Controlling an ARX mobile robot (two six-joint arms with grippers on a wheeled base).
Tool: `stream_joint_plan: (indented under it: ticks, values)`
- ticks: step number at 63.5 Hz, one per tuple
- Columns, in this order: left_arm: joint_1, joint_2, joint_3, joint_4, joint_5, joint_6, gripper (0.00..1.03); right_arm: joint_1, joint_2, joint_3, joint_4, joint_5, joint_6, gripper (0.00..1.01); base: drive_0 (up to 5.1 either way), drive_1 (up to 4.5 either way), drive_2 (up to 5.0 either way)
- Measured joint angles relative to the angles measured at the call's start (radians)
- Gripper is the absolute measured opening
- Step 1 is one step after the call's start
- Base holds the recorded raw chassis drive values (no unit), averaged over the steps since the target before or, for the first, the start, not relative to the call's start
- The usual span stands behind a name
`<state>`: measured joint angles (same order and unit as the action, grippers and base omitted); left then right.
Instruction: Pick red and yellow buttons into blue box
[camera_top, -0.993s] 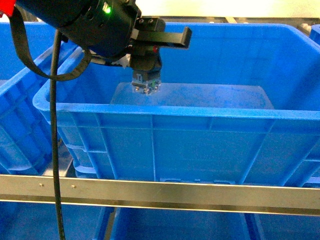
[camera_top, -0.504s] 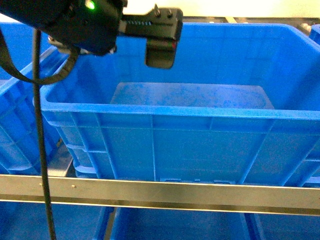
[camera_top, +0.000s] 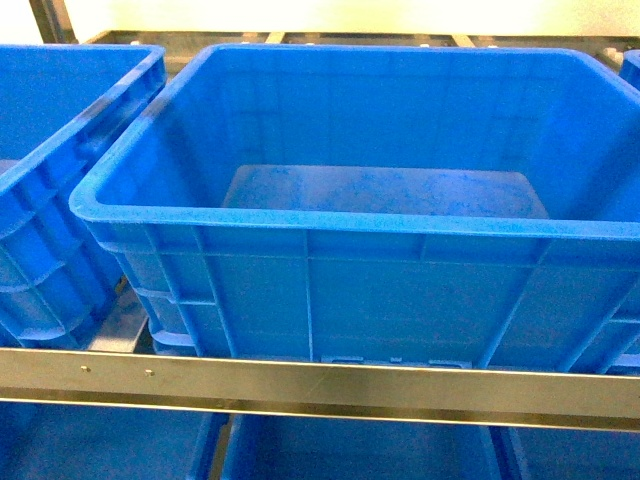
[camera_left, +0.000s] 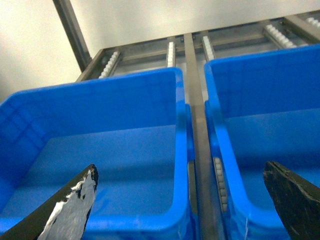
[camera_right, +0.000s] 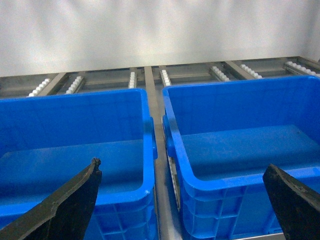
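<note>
Squarely filling the head view: blue box (camera_top: 400, 230), upright, open mouth up, long side across the frame, resting on a metal shelf rail (camera_top: 320, 385).

Beside it at left, just apart, a second blue crate (camera_top: 60, 200); no arm showing from the head. Seen from the wrists, left gripper (camera_left: 192, 205) hanging above two crates and the roller rack (camera_left: 195, 130) between them, jaws spread wide, holding nothing; right gripper (camera_right: 182, 202) likewise level over a crate pair, tips far apart, bare. Red and yellow buttons nowhere visible; bare floor inside the box.
</note>
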<state>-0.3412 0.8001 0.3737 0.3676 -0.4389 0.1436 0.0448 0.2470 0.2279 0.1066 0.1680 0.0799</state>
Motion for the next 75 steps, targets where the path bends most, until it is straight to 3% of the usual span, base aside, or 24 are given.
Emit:
stream_joint_plan:
  ticks: [4, 14, 15, 17, 18, 21, 25, 27, 31, 32, 33, 34, 35, 36, 45, 47, 56, 57, 74, 75]
  values:
    - [-0.066, -0.101, -0.047, -0.069, -0.082, 0.000, 0.98, 0.000, 0.000, 0.000, 0.000, 0.000, 0.000, 0.98, 0.0, 0.00, 0.0]
    - [-0.059, -0.098, -0.045, -0.062, -0.100, -0.001, 0.98, 0.000, 0.000, 0.000, 0.000, 0.000, -0.001, 0.98, 0.0, 0.00, 0.0]
    - [-0.053, -0.100, -0.049, -0.041, -0.077, -0.010, 0.96, -0.010, -0.012, 0.009, -0.050, -0.028, -0.010, 0.95, 0.0, 0.00, 0.0]
    - [-0.027, -0.118, -0.068, 0.006, 0.001, -0.039, 0.89, -0.041, -0.049, 0.012, -0.141, -0.108, -0.034, 0.86, 0.0, 0.00, 0.0]
    - [-0.013, -0.132, -0.077, 0.009, 0.033, -0.054, 0.85, -0.042, -0.058, 0.010, -0.150, -0.123, -0.038, 0.85, 0.0, 0.00, 0.0]
    - [0.027, -0.175, -0.115, 0.006, 0.100, -0.092, 0.75, -0.045, -0.090, -0.009, -0.159, -0.151, -0.052, 0.74, 0.0, 0.00, 0.0]
    - [0.064, -0.209, -0.153, 0.000, 0.148, -0.112, 0.64, -0.045, -0.100, -0.029, -0.149, -0.167, -0.061, 0.61, 0.0, 0.00, 0.0]
    - [0.092, -0.238, -0.180, -0.005, 0.182, -0.121, 0.53, -0.045, -0.109, -0.049, -0.147, -0.168, -0.067, 0.51, 0.0, 0.00, 0.0]
    - [0.187, -0.348, -0.254, -0.036, 0.282, -0.137, 0.07, -0.045, -0.153, -0.113, -0.129, -0.168, -0.073, 0.05, 0.0, 0.00, 0.0]
    - [0.204, -0.369, -0.264, -0.044, 0.298, -0.139, 0.02, -0.045, -0.159, -0.122, -0.125, -0.168, -0.076, 0.02, 0.0, 0.00, 0.0]
    - [0.219, -0.393, -0.278, -0.057, 0.314, -0.140, 0.02, -0.045, -0.170, -0.135, -0.121, -0.168, -0.077, 0.02, 0.0, 0.00, 0.0]
    - [0.287, -0.429, -0.297, -0.082, 0.398, -0.140, 0.02, -0.045, -0.178, -0.150, -0.121, -0.168, -0.077, 0.02, 0.0, 0.00, 0.0]
    - [0.341, -0.451, -0.307, -0.092, 0.427, -0.141, 0.02, -0.045, -0.186, -0.159, -0.119, -0.168, -0.077, 0.02, 0.0, 0.00, 0.0]
    - [0.347, -0.474, -0.313, -0.104, 0.427, -0.142, 0.02, -0.045, -0.190, -0.166, -0.116, -0.168, -0.077, 0.02, 0.0, 0.00, 0.0]
    - [0.340, -0.628, -0.360, -0.194, 0.439, -0.142, 0.02, -0.045, -0.243, -0.214, -0.111, -0.168, -0.077, 0.02, 0.0, 0.00, 0.0]
    - [0.340, -0.760, -0.359, -0.380, 0.439, -0.142, 0.02, -0.045, -0.243, -0.214, -0.111, -0.168, -0.077, 0.02, 0.0, 0.00, 0.0]
    - [0.340, -0.790, -0.359, -0.372, 0.439, -0.143, 0.02, -0.045, -0.243, -0.214, -0.111, -0.169, -0.078, 0.02, 0.0, 0.00, 0.0]
    - [0.340, -0.790, -0.359, -0.372, 0.439, -0.143, 0.12, -0.045, -0.243, -0.214, -0.111, -0.169, -0.078, 0.13, 0.0, 0.00, 0.0]
    - [0.340, -0.790, -0.359, -0.372, 0.439, -0.143, 0.69, -0.045, -0.243, -0.214, -0.111, -0.169, -0.078, 0.71, 0.0, 0.00, 0.0]
    - [0.340, -0.790, -0.359, -0.372, 0.439, -0.143, 0.77, -0.045, -0.243, -0.214, -0.111, -0.169, -0.078, 0.79, 0.0, 0.00, 0.0]
